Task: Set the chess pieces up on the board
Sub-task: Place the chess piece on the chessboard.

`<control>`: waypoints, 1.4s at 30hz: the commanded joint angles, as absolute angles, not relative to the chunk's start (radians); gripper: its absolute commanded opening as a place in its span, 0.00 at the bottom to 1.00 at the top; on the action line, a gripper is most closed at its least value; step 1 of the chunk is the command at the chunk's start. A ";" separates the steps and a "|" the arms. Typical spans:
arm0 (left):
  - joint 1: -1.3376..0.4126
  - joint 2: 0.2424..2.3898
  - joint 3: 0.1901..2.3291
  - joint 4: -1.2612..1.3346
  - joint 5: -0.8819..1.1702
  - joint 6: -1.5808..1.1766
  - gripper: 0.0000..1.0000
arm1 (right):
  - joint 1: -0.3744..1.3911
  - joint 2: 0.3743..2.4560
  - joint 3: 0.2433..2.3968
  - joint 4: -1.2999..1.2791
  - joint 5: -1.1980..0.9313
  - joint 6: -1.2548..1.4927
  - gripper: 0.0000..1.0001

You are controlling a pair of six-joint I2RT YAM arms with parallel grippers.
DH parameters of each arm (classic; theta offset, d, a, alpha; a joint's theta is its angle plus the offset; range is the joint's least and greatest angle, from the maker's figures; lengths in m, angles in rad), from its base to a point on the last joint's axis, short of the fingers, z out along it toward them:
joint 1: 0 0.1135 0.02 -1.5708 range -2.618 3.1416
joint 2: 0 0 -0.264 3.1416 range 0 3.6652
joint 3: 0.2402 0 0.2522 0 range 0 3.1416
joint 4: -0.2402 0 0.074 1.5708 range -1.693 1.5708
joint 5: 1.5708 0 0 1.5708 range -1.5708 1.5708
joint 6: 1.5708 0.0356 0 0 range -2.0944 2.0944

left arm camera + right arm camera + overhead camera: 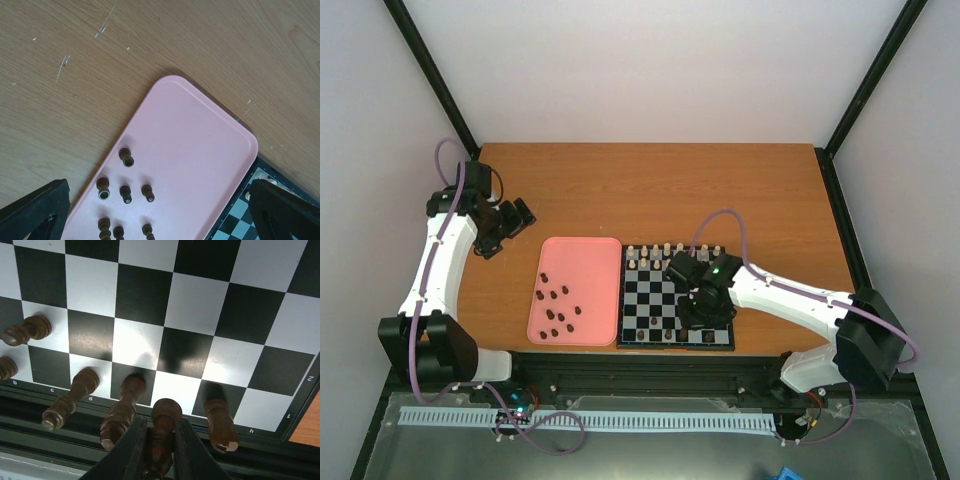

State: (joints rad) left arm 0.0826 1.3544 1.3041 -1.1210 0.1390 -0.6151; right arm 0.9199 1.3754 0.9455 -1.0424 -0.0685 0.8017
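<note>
Your right hand [161, 426] is closed on one dark chess piece [166, 412] at the near edge row of the board [190, 305]. You cannot tell whether its base touches the square. Other dark pieces [122, 407] stand on either side along that row. Your left hand [513, 222] is wide open and holds nothing. It hangs over the counter [650, 185], near the far-left corner of the pink tray [582, 262]. The remaining chess pieces [558, 306] lie in the tray's near half. Cream pieces [665, 250] line the board's far edge.
</note>
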 commanded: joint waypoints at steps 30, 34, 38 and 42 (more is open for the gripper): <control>0.091 1.329 1.285 -1.097 0.151 -0.597 1.00 | 0.994 1.356 0.814 -0.918 0.001 0.923 0.10; 0.091 1.326 1.284 -1.098 0.148 -0.597 1.00 | 0.994 1.352 0.815 -0.918 0.013 0.926 0.10; 0.091 1.323 1.279 -1.098 0.147 -0.595 1.00 | 0.994 1.355 0.810 -0.905 0.017 0.928 0.11; 0.091 1.325 1.278 -1.097 0.148 -0.594 1.00 | 0.994 1.369 0.808 -0.897 0.008 0.929 0.11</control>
State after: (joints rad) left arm 0.0826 1.3483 1.2747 -1.1137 0.1429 -0.6125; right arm 0.9844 1.3769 0.8150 -0.9173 -0.0113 0.9070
